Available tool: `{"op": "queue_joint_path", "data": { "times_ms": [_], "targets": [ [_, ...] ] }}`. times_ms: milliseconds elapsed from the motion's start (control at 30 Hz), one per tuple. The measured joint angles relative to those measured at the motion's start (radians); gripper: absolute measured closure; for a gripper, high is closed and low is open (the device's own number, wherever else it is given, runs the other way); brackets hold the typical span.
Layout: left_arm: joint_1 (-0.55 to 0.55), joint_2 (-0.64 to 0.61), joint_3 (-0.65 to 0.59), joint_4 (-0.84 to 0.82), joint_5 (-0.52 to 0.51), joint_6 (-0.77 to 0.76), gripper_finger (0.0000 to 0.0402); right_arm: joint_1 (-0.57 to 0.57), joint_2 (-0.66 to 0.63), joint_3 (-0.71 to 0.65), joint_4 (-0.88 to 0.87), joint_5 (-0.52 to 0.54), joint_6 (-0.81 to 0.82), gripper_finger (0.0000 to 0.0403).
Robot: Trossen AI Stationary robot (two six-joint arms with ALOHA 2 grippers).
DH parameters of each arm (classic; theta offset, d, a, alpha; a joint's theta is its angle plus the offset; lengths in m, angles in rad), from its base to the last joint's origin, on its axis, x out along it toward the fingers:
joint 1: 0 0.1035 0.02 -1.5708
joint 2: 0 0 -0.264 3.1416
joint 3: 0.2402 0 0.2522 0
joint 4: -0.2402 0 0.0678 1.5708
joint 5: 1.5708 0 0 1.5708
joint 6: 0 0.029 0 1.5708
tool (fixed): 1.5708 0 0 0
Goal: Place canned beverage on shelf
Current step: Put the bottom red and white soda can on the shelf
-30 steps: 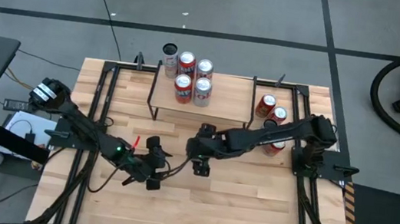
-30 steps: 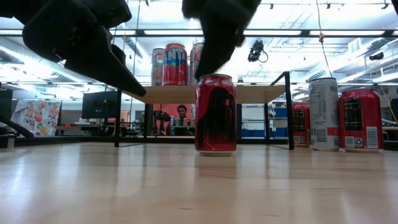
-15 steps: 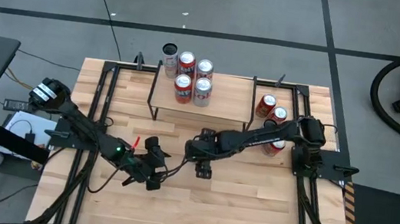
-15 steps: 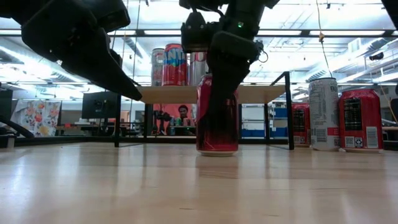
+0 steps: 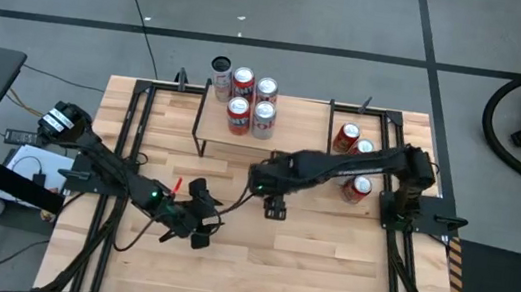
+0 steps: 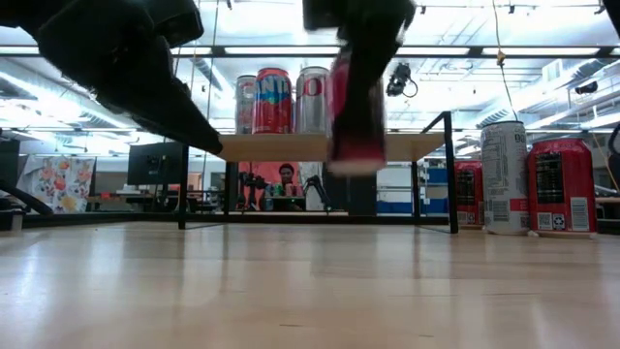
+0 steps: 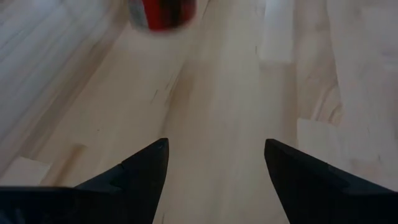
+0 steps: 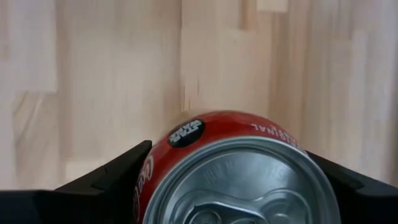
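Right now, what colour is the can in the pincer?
Red can with a silver top, clearest in the right wrist view.

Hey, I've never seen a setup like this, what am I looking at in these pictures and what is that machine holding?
Two dark robot arms work at a wooden table. One picture looks straight down, one looks level across the tabletop, and two come from cameras on the wrists. The right gripper is closed on a red can and holds it clear of the table; its wrist camera looks down on the can's top. The left gripper waits open, low over the table near the front. At the back stands a small shelf with five cans already on it. Four more cans wait on the table's right side.
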Motion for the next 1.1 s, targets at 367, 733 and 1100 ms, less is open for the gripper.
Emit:
{"op": "queue_joint_path", "data": {
  "times_ms": [367,733,1100],
  "targets": [
    [0.039,0.0,0.0,0.102,0.016,0.06,0.0125,-0.103,-0.015,0.307,-0.285,-0.003,-0.066,0.0081],
    [0.029,-0.094,0.0,0.094,0.041,0.102,0.0125,-0.353,-0.015,0.454,-0.387,-0.05,-0.266,0.008],
    [0.037,-0.206,0.0,0.015,0.046,0.184,0.0125,-0.593,-0.014,0.454,-0.355,-0.154,-0.44,0.008]
  ]
}}
